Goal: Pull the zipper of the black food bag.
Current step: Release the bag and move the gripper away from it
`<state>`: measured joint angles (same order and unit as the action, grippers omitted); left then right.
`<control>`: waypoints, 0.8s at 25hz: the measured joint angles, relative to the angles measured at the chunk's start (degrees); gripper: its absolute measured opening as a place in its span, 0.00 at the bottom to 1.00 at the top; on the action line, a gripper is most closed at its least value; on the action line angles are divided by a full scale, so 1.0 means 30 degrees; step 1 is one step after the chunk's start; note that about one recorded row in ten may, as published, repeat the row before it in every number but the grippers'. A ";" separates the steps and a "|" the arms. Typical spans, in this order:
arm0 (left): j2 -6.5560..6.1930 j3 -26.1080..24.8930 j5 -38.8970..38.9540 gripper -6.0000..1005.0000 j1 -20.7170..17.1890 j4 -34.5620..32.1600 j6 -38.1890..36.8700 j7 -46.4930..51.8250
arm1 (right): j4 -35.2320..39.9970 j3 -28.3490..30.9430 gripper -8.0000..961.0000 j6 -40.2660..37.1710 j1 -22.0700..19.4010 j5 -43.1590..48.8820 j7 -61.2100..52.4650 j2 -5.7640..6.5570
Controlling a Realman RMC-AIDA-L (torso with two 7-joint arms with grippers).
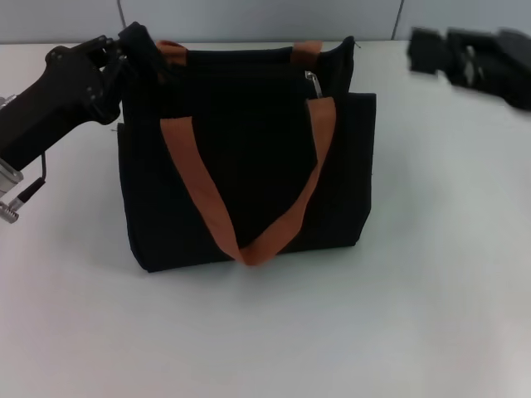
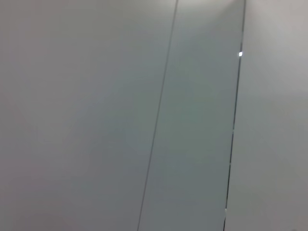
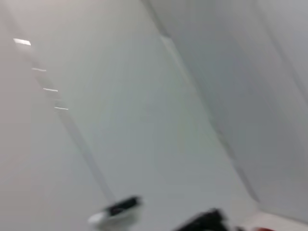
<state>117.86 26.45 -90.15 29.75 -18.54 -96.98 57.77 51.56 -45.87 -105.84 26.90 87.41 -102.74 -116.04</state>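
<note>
The black food bag (image 1: 249, 166) is seen standing upright on the white table (image 1: 415, 315), a little left of the middle of the head view, with its front panel turned toward the near edge. Two orange-brown straps (image 1: 249, 224) are draped down the front of the bag and meet in a V low on the panel. The zipper (image 1: 313, 84) is found at the top of the bag, toward its right end, where a small silver pull tab hangs just above the upper end of the right strap. The left gripper (image 1: 133, 50) is placed at the far left top corner of the bag, and it appears to be touching the fabric there, though the black of the fingers against the black cloth makes the contact hard to judge; how far its fingers are parted cannot be told. The left arm (image 1: 41, 116) is stretched in from the left edge. The right gripper (image 1: 427, 51) is held above the table at the far right, well apart from the bag and from the zipper, with nothing seen in its grasp; its opening cannot be told, since the outline is smeared. In both wrist views pale wall panels are shown, with dark gripper parts at the bottom edge of the right one.
</note>
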 joint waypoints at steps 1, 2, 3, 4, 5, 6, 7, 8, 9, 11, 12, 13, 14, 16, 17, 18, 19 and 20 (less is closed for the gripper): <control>-0.0044 0.0000 -0.0034 0.17 -0.0015 -0.0008 0.0047 0.0273 | -0.2160 0.0156 0.28 -0.1361 0.0091 0.0113 0.3169 0.0371; -0.0044 0.0000 -0.0034 0.17 -0.0015 -0.0008 0.0047 0.0273 | -0.2160 0.0156 0.31 -0.1361 0.0091 0.0113 0.3169 0.0371; -0.0125 0.0000 -0.0078 0.17 -0.0053 -0.0017 0.0111 0.0620 | -0.3105 0.0147 0.34 -0.1821 0.0111 0.0419 0.4671 0.0525; -0.0159 0.0001 -0.0084 0.17 -0.0072 -0.0018 0.0161 0.0799 | -0.3795 0.0098 0.37 -0.2106 0.0107 0.0883 0.6255 0.0613; -0.0187 0.0026 -0.0087 0.17 -0.0098 -0.0054 0.0270 0.1064 | -0.4378 0.0065 0.40 -0.2287 0.0054 0.1542 0.7563 0.0629; -0.0192 0.0057 -0.0099 0.17 -0.0105 -0.0116 0.0339 0.1203 | -0.5052 0.0049 0.43 -0.2489 -0.0090 0.2905 0.9939 0.0496; -0.0195 0.0093 -0.0119 0.17 -0.0105 -0.0183 0.0427 0.1368 | -0.5052 0.0049 0.46 -0.2489 -0.0090 0.2905 0.9939 0.0496; -0.0196 0.0152 -0.0132 0.17 -0.0105 -0.0253 0.0520 0.1489 | -0.5231 0.0055 0.49 -0.2461 -0.0256 0.4429 1.1647 0.0168; -0.0200 0.0251 -0.0162 0.17 -0.0128 -0.0351 0.0711 0.1614 | -0.5225 0.0087 0.54 -0.2359 -0.0314 0.5363 1.2378 -0.0045; -0.0201 0.0371 -0.0179 0.18 -0.0179 -0.0465 0.0850 0.1615 | -0.5210 0.0168 0.63 -0.2073 -0.0371 0.6861 1.3519 -0.0424; -0.0205 0.0525 -0.0199 0.18 -0.0253 -0.0650 0.1012 0.1643 | -0.5210 0.0168 0.68 -0.2073 -0.0371 0.6861 1.3519 -0.0424; -0.0206 0.0600 -0.0205 0.18 -0.0300 -0.0763 0.1117 0.1682 | -0.5261 0.0212 0.73 -0.1825 -0.0405 0.7412 1.4062 -0.0585; -0.0206 0.0670 -0.0213 0.18 -0.0360 -0.0877 0.1337 0.1738 | -0.5352 0.0228 0.74 -0.1518 -0.0449 0.7887 1.4636 -0.0740; -0.0202 0.0642 -0.0221 0.18 -0.0507 -0.0990 0.1808 0.1772 | -0.5849 0.0162 0.77 -0.0794 -0.0601 0.8228 1.5698 -0.0941; -0.0202 0.0642 -0.0221 0.18 -0.0507 -0.0990 0.1808 0.1772 | -0.5849 0.0162 0.78 -0.0794 -0.0601 0.8228 1.5698 -0.0941; -0.0196 0.0658 -0.0224 0.18 -0.0554 -0.1023 0.1924 0.1774 | -0.6020 0.0134 0.80 -0.0580 -0.0593 0.8232 1.5813 -0.0942; -0.0194 0.0727 -0.0226 0.18 -0.0587 -0.1060 0.1965 0.1789 | -0.6195 0.0112 0.80 -0.0368 -0.0577 0.8236 1.5901 -0.0945; -0.0206 0.0831 -0.0244 0.18 -0.0623 -0.1115 0.1995 0.1853 | -0.6325 0.0101 0.80 -0.0187 -0.0545 0.8238 1.5911 -0.0950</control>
<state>117.24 28.94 -90.88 27.88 -21.88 -91.00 63.32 32.59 -45.57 -106.40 25.27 112.13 -55.01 -118.89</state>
